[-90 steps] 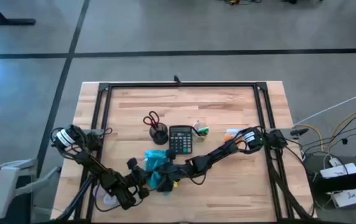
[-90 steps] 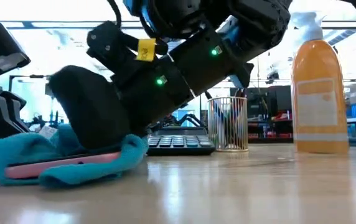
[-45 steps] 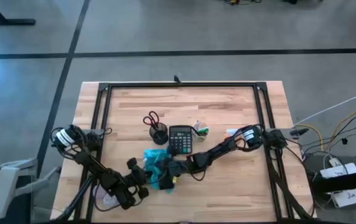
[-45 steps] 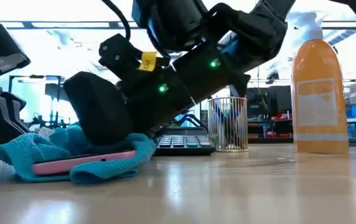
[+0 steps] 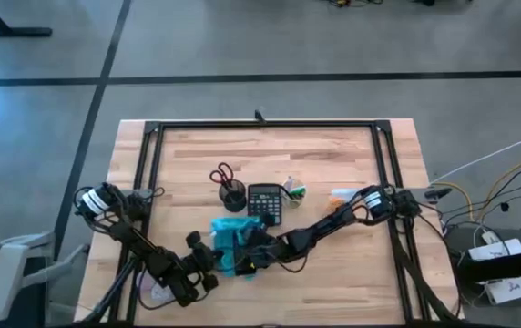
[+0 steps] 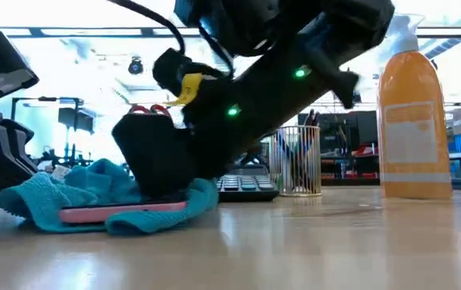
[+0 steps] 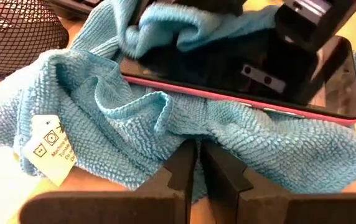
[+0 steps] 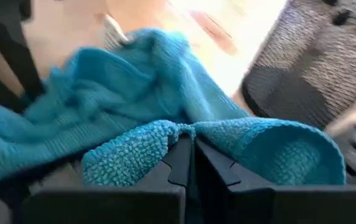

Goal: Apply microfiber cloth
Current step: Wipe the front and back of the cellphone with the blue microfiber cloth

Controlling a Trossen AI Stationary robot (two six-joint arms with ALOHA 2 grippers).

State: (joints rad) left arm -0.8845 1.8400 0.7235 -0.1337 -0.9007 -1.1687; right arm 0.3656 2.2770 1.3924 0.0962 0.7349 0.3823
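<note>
The turquoise microfiber cloth (image 5: 229, 239) lies bunched on the wooden table near its front edge, with a pink-edged phone (image 7: 240, 93) lying flat on it, screen up. My right gripper (image 5: 250, 251) is shut on a fold of the cloth on top of the phone's screen. My left gripper (image 7: 196, 155) is low at the cloth's near left side, shut at its edge. In the low view the cloth (image 6: 45, 197) wraps under the phone (image 6: 122, 213). My left gripper pinches the cloth's near edge (image 7: 165, 163) between its two fingers, coming in low from the near left. That edge lies slack on the table. My right gripper pinches a bunched fold of the cloth (image 8: 165, 134) between its fingers, slanting down from the table's right. The fold rests on the phone's screen (image 7: 184, 62) under the fingers.
A black calculator (image 5: 263, 205) lies just beyond the cloth. A mesh cup (image 5: 231, 193) with red scissors stands to the calculator's left. An orange spray bottle (image 6: 412, 113) stands at the right. The table's near right part is bare wood.
My right gripper has slid toward the table's right along the phone's screen, dragging its cloth fold with it. The phone and the cloth under it have shifted a little to the right too. The left gripper has stayed put.
</note>
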